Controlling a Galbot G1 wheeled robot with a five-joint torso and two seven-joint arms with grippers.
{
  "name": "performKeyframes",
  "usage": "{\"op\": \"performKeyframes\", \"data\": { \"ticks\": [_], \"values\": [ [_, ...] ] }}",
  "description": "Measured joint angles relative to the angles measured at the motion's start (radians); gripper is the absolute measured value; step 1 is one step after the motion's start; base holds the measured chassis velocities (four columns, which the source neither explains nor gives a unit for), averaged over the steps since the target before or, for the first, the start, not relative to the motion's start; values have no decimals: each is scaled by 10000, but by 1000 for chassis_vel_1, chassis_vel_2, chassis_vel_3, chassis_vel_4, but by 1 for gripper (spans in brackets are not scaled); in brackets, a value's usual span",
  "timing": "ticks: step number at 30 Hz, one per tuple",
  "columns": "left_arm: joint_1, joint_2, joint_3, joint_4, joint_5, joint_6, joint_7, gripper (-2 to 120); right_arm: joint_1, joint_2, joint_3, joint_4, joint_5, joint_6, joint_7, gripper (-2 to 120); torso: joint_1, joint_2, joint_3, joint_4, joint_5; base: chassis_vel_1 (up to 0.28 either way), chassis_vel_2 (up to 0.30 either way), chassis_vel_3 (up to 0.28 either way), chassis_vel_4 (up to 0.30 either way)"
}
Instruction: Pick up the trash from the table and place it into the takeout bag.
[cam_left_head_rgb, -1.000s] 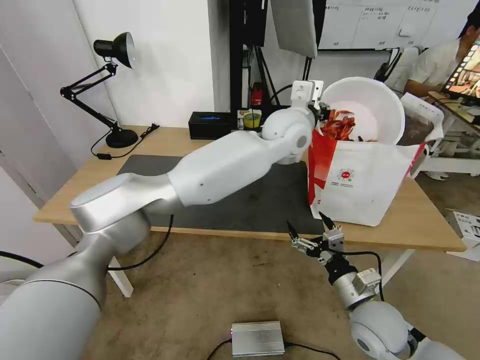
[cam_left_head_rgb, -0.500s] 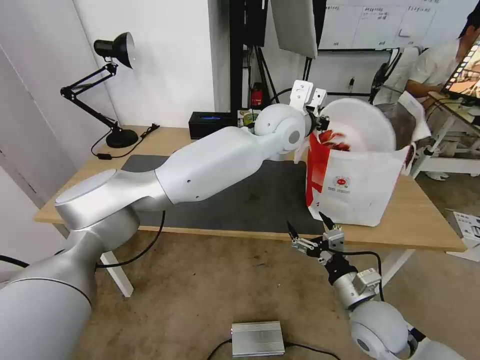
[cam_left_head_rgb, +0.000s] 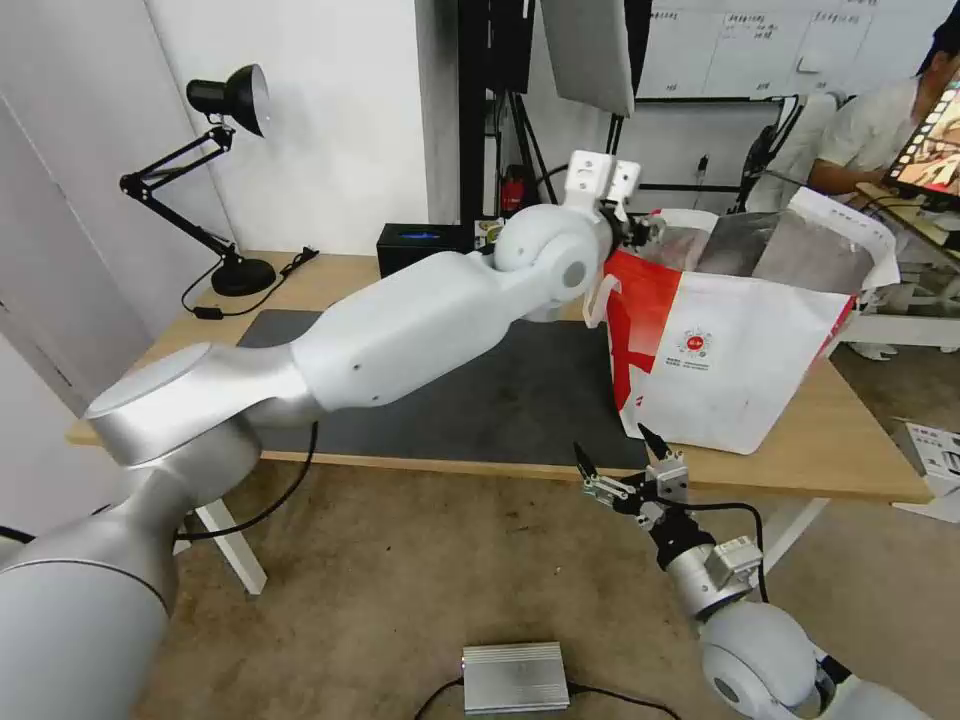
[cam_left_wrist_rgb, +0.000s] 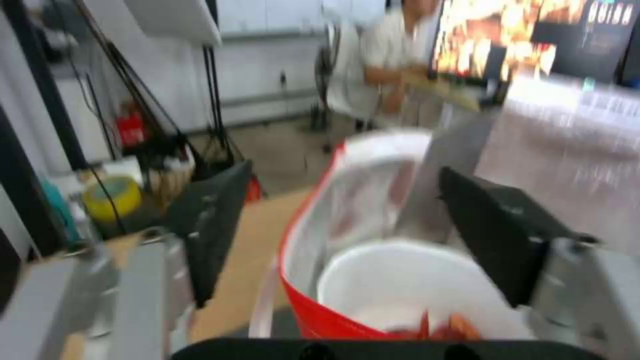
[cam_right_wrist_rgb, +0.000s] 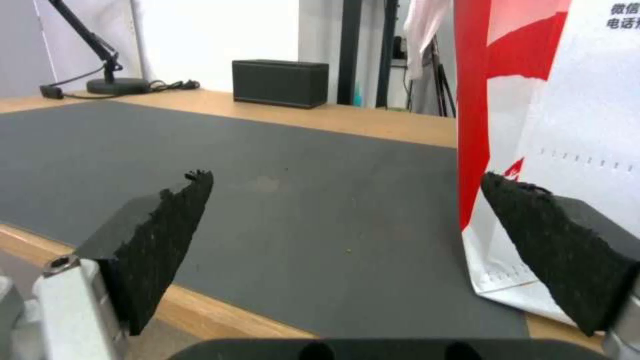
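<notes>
The takeout bag (cam_left_head_rgb: 730, 370) stands open on the right part of the table (cam_left_head_rgb: 860, 450), only its left edge on the dark mat (cam_left_head_rgb: 500, 400). My left gripper (cam_left_head_rgb: 640, 232) hovers at the bag's upper left rim, open and holding nothing. In the left wrist view the left gripper (cam_left_wrist_rgb: 345, 170) looks down past the bag's red edge (cam_left_wrist_rgb: 300, 300) onto the white bowl (cam_left_wrist_rgb: 387, 280), which sits inside with red shells (cam_left_wrist_rgb: 447, 325) in it. My right gripper (cam_left_head_rgb: 615, 450) waits open just off the table's front edge, below the bag; the right wrist view has that gripper (cam_right_wrist_rgb: 347, 177) facing the mat and the bag (cam_right_wrist_rgb: 587, 125).
A black desk lamp (cam_left_head_rgb: 225, 180) stands at the table's back left and a black box (cam_left_head_rgb: 420, 250) at the back middle. A yellow tape roll (cam_left_wrist_rgb: 113, 197) lies behind the table. A silver box (cam_left_head_rgb: 515, 675) rests on the floor. A person sits far right.
The bowl, held tilted over the bag's mouth by my left gripper, has dropped into the bag. The left gripper has opened and drawn slightly back to the left. The right arm stayed still.
</notes>
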Motion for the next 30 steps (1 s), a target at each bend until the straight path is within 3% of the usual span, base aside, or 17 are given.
{"op": "performKeyframes", "data": {
  "ticks": [1,4,8,11,12,15,16,18,22,24,25,28,30],
  "values": [
    [0,0,0,0,0,0,0,84,0,0,0,0,0,0,0,100,0,0,0,0,0,0,0,0,0],
    [460,793,-60,-919,897,-1104,-40,99,0,0,0,0,0,0,0,100,0,0,0,-1,0,0,0,0,0],
    [903,1414,-139,-1619,1104,-1541,-43,100,0,0,0,0,0,0,-3,100,0,0,0,1,-1,0,0,0,0],
    [1886,2274,-485,-2492,1632,-2023,-7,100,0,0,0,0,0,0,-6,100,0,1,-1,-3,-2,0,0,0,0],
    [1886,2274,-485,-2492,1632,-2023,-7,100,0,0,0,0,0,0,-6,100,0,1,-1,-3,-2,0,0,0,0],
    [3340,3453,-1039,-2903,2671,-2882,493,100,0,0,1,0,0,0,-2,100,0,0,0,-2,-3,0,0,0,0],
    [3340,3453,-1039,-2903,2671,-2882,493,100,0,0,1,0,0,0,-2,100,0,0,0,-2,-3,0,0,0,0],
    [4528,4276,-1949,-3152,3428,-3324,982,100,1,-1,1,1,0,1,-4,100,0,0,1,5,-6,0,0,0,0],
    [5514,4868,-2877,-3468,3881,-3599,1260,100,1,-1,1,0,0,0,-4,100,-1,1,0,4,-6,0,0,0,0],
    [7547,5649,-4500,-4225,4326,-3822,1615,100,0,-1,1,0,0,1,0,100,-1,1,0,0,-3,0,0,0,0],
    [7547,5649,-4500,-4225,4326,-3822,1615,100,0,-1,1,0,0,1,0,100,-1,1,0,0,-3,0,0,0,0],
    [9850,5970,-6450,-4799,4878,-4034,2022,100,0,-1,0,0,1,1,-4,100,-2,2,-2,4,-1,0,0,0,0],
    [10494,5992,-6880,-4908,5004,-4135,2121,100,1,-1,0,0,1,1,-3,100,-3,2,-1,6,-5,0,0,0,0]
  ]
}}
